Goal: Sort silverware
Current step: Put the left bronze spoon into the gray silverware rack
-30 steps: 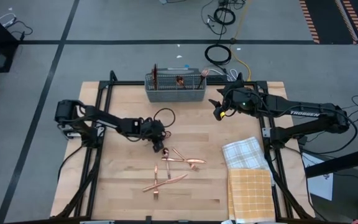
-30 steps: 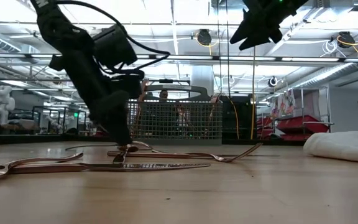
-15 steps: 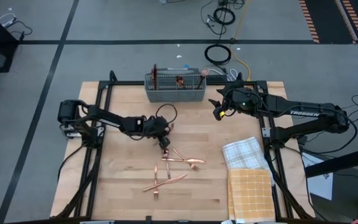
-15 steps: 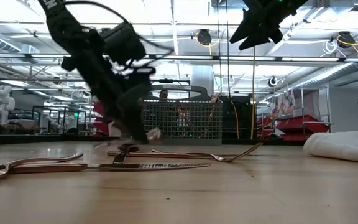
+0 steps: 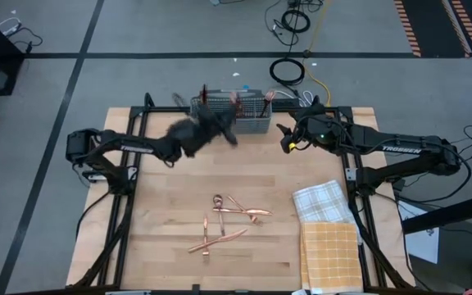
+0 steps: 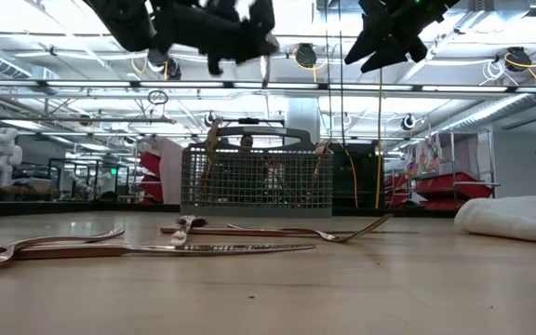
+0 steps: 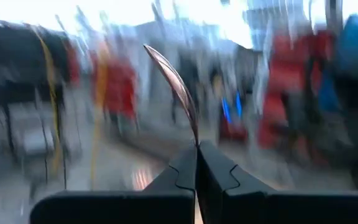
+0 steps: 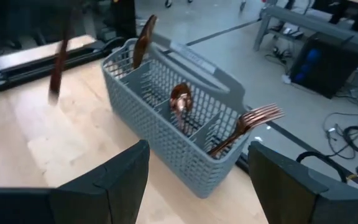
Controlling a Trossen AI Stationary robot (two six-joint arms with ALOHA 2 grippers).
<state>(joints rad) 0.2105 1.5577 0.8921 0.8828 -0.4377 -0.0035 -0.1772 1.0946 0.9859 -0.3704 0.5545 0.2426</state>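
About half a dozen copper pieces of silverware [image 5: 229, 220] lay flat in a loose, overlapping cluster on the wooden table, forks and other pieces crossing one another. More stood upright in the grey mesh caddy [image 8: 173, 134] at the table's far edge: a knife [image 8: 143, 38] at one end, a spoon [image 8: 180, 102] in the middle compartment, forks [image 8: 248, 124] leaning out at the other end. One thin copper piece [image 7: 176, 87] stood pinched between closed fingers, held high above the table
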